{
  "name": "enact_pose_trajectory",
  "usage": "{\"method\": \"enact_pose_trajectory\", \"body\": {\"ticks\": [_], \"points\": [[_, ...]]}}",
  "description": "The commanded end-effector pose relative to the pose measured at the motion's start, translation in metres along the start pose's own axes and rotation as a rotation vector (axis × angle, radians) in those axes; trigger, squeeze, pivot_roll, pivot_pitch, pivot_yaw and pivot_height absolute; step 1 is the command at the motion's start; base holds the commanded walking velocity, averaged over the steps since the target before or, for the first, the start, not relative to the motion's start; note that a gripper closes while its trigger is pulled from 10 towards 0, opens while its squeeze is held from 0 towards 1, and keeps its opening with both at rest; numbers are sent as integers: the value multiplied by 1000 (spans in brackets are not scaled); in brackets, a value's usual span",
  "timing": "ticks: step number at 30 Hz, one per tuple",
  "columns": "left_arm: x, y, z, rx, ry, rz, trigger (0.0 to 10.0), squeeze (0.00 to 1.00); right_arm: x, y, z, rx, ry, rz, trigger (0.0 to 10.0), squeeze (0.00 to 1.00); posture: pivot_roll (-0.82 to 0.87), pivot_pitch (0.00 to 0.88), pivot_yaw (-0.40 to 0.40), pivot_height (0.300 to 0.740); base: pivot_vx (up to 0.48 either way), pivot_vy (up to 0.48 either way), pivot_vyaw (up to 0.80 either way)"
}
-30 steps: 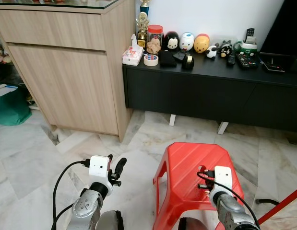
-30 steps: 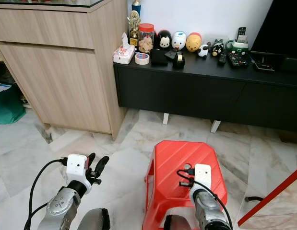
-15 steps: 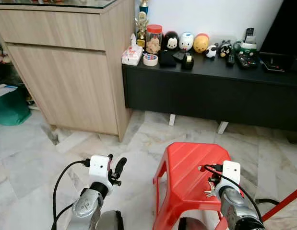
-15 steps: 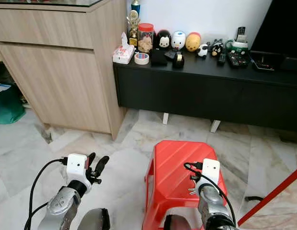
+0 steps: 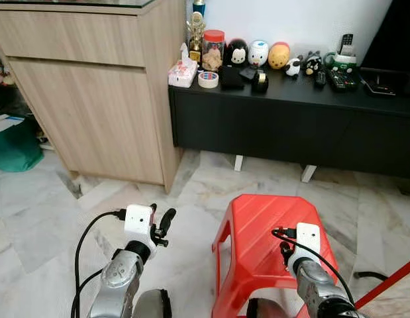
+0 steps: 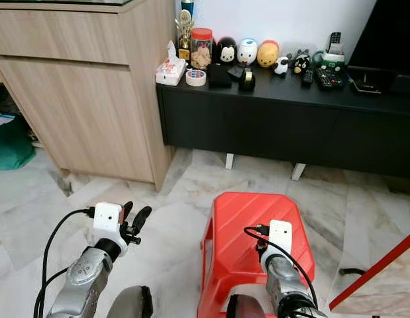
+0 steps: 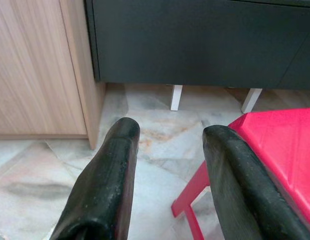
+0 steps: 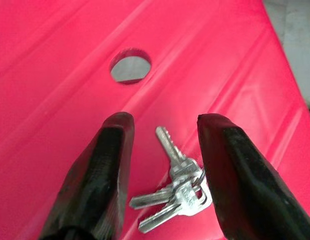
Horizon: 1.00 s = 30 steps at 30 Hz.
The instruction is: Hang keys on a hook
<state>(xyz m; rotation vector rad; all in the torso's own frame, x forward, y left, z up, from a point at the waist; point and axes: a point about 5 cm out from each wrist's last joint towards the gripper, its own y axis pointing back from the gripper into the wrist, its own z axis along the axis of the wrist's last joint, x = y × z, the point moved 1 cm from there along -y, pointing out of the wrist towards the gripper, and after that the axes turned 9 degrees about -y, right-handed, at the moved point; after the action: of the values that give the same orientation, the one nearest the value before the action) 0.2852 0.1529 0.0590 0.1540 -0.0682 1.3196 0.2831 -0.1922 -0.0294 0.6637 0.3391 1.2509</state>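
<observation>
Where the keys [image 8: 176, 192] lie, a small silver bunch on one ring, we see the sloped top of a red plastic stool [image 5: 257, 225], with a round hole [image 8: 130, 65] in the plastic just beyond them. Our right claw [image 8: 165, 170] hangs over the bunch, released, its two black fingers spread to either side of the keys and not touching them. Our left claw [image 7: 167, 175] is held out over the bare floor beside the stool, also released, with nothing between its fingers.

The stool stands on pale marble floor tiles [image 5: 46, 212]. Behind it runs a long, low black cabinet [image 5: 291, 126] on short white legs, its top crowded with a red-lidded jar [image 5: 213, 50], a roll of tape [image 5: 208, 80], a tissue pack [image 5: 183, 73], round character figures [image 5: 258, 54] and remote controls [image 5: 338, 79]. To the left a tall light-wood cabinet [image 5: 92, 93] meets the black one at the corner, and a green bag [image 5: 16, 146] sits further left on the floor.
</observation>
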Motion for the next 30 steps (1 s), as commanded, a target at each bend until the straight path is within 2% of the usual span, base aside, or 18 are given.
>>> {"method": "enact_pose_trajectory", "body": {"ticks": [1, 5, 12, 16, 23, 30], "points": [[-3, 3, -3, 8, -13, -8, 10000, 0, 0, -1, 6, -28, -22, -8, 10000, 0, 21, 66, -55, 606, 0, 0, 0], [-4, 8, -7, 20, -8, -7, 10000, 0, -4, 0, 11, -65, -82, -32, 10000, 0, 20, 79, -55, 606, 0, 0, 0], [-5, 14, -10, 31, -6, -7, 10000, 0, -6, 2, -2, -25, -107, -35, 10000, 0, 18, 91, -53, 606, 0, 0, 0], [-6, 17, -12, 39, -4, -8, 10000, 0, -14, 2, -6, -17, -152, -84, 10000, 0, 20, 95, -53, 606, 0, 0, 0], [-4, 21, -13, 48, -6, -4, 10000, 0, -19, 4, -9, -21, -168, -110, 10000, 0, 24, 97, -51, 606, 0, 0, 0], [-4, 23, -14, 52, -9, -2, 10000, 0, -18, 4, -15, 6, -165, -102, 10000, 0, 27, 98, -49, 606, 0, 0, 0]]}}
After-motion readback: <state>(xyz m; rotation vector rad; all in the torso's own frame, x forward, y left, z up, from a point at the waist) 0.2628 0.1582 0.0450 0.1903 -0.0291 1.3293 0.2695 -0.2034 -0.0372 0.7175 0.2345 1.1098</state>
